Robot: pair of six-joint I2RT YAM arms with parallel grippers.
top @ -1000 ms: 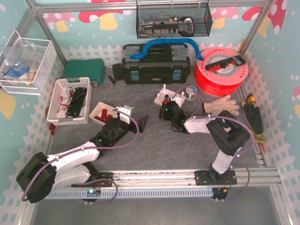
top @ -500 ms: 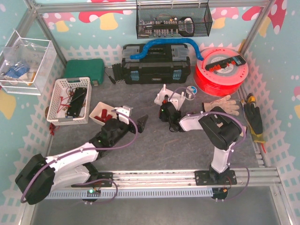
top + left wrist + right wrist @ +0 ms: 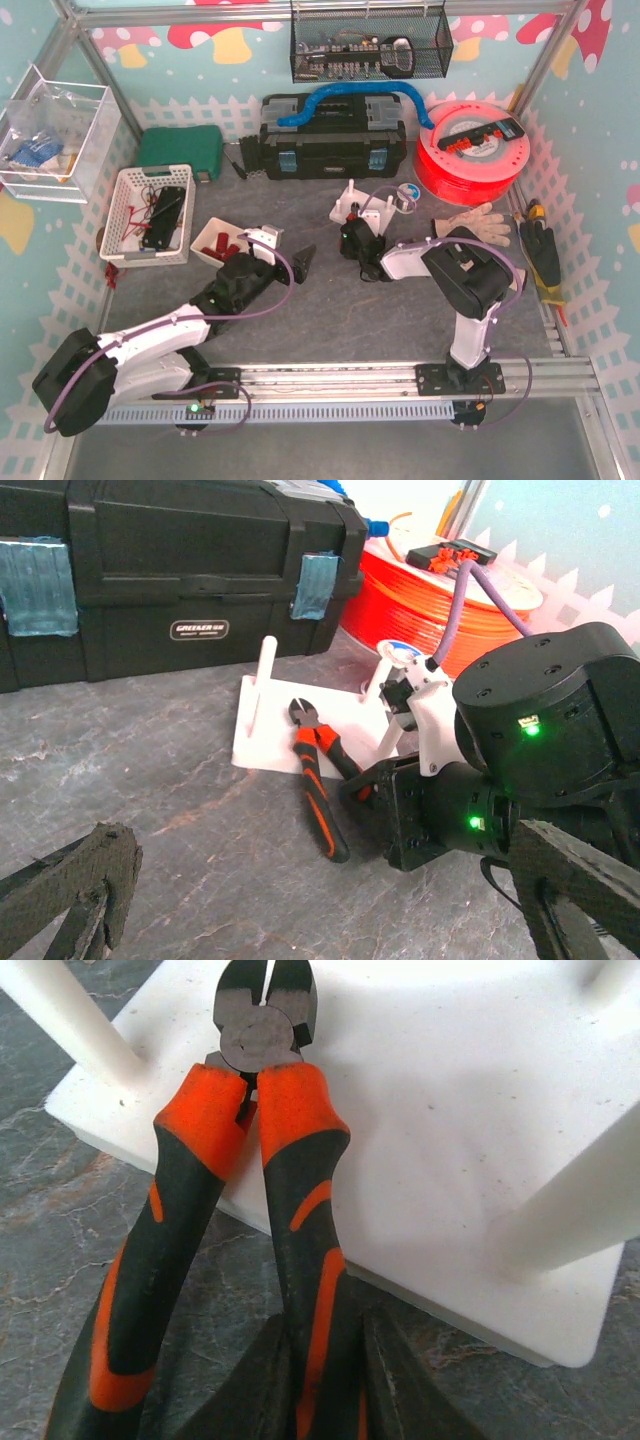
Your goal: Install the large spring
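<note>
No view shows the spring, so I cannot tell where it lies from the plate (image 3: 440, 1090). The pliers (image 3: 300, 1210) point straight away from the right pincer (image 3: 320, 1390), head on the plate's near edge, handles trailing onto the desk (image 3: 60, 1210); this pincer, the nearer 1, is clamped on 1 handle, its arm low and level; the left pincer (image 3: 300, 262) gapes wide, well apart from the plate.
</note>
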